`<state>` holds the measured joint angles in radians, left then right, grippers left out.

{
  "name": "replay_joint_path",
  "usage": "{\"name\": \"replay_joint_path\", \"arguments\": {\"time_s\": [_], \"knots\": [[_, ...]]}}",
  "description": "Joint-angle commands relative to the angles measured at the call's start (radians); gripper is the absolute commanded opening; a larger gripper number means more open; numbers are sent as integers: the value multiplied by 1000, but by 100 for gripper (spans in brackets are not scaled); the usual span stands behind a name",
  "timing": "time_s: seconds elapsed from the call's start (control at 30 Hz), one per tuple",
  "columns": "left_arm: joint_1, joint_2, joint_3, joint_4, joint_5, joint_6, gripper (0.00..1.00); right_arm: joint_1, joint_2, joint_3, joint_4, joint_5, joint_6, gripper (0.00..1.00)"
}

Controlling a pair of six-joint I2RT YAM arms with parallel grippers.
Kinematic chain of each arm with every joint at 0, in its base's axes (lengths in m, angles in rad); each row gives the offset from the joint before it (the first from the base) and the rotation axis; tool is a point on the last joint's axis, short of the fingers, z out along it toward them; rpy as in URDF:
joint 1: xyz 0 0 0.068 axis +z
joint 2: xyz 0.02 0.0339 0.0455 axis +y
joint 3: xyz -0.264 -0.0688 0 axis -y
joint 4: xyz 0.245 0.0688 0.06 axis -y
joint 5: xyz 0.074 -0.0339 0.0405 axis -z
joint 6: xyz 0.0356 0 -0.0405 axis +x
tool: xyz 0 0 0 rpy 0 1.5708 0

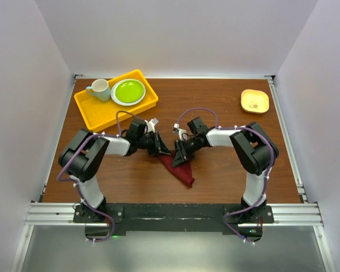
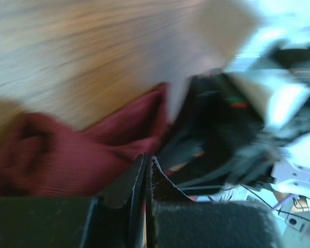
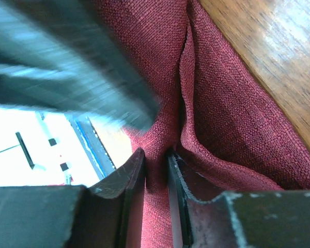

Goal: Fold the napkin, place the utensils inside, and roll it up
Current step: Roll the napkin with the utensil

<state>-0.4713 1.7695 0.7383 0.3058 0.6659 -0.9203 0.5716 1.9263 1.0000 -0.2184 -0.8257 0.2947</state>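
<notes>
Right end effector (image 3: 156, 157) first, since its fingers fill the bottom of its own wrist view: they're clamped on a fold of the napkin (image 3: 232, 124), with maroon cloth squeezed into the narrow gap between them. Just past the tips the cloth bunches into a deep crease and spreads off to the right, where it meets the wooden tabletop (image 3: 294, 62). Up and left of the tips there's a dark, blurry shape, too smeared to make out.

Left end effector (image 2: 146, 168) has its fingers pressed together, basically no gap. More napkin sits in a rumpled heap right beyond the tips and off to their left. Honestly can't tell if any cloth is pinched in there. To the right of the tips is the other arm's black hardware, blurred.

From above, both end effectors meet tip to tip mid-tabletop, the napkin trailing from them back toward the bases. Well beyond the left one, off to its left, a yellow tray (image 1: 88, 107) carries a mug (image 1: 100, 89) and a green plate (image 1: 128, 92). Well beyond the right one, off to its right, sits a small yellow dish (image 1: 255, 101).
</notes>
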Motion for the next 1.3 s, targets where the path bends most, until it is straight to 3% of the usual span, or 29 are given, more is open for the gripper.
{"name": "replay_joint_path", "arguments": {"time_s": [0.0,0.13,0.37,0.53,0.8,0.93,1.1,1.27], "knots": [[8,54,15,30,-28,77,6,17,28,-55,-45,163,-31,30],[11,99,23,30,-29,95,6,17,-67,-44,-107,236,-14,49],[14,107,19,29,-29,100,6,57,-240,-32,-274,399,12,65],[13,104,26,23,-25,101,5,99,-326,-131,-266,499,83,65],[16,116,38,1,-19,116,5,134,-415,-274,-231,548,155,56],[17,122,42,-2,-12,118,5,151,-493,-233,-308,566,161,59],[17,122,49,-7,-8,120,5,155,-576,-280,-279,540,222,61],[17,128,49,-5,-3,117,5,155,-532,-359,-200,553,244,54]]}}
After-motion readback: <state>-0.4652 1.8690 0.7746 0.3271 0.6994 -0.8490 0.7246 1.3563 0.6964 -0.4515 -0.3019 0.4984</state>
